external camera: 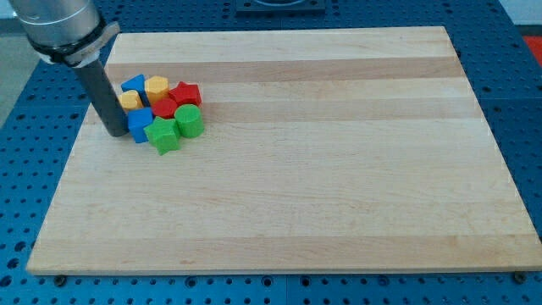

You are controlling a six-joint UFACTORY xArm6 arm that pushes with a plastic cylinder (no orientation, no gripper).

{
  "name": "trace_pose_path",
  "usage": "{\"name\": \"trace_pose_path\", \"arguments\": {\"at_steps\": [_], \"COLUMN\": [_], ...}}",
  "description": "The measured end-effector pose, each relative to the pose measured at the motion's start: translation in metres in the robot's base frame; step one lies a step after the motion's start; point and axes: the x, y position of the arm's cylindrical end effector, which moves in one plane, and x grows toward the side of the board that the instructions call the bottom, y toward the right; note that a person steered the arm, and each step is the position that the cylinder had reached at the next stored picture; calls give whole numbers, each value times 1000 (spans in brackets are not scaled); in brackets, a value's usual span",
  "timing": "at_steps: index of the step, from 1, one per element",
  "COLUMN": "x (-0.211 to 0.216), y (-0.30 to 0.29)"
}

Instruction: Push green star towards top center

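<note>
The green star [163, 135] lies at the bottom edge of a tight cluster of blocks in the board's upper left. My tip [114, 133] stands at the cluster's left side, right beside a blue block [140, 124] that lies between it and the green star. A second green block [189, 121], rounded, sits just right of the star. The rod comes down from the view's top left corner.
The cluster also holds a red block [163, 108], a red star [185, 93], two yellow blocks [156, 87] [129, 101] and another blue block [133, 85]. The wooden board [322, 186] has its left edge close to my tip.
</note>
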Motion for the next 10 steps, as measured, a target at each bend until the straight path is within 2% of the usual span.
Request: {"name": "trace_pose_path", "arguments": {"at_steps": [2, 3, 4, 5, 7, 8, 9, 10], "x": [0, 7, 34, 38, 29, 10, -11, -13], "y": [38, 30, 8, 25, 120, 162, 178, 173]}}
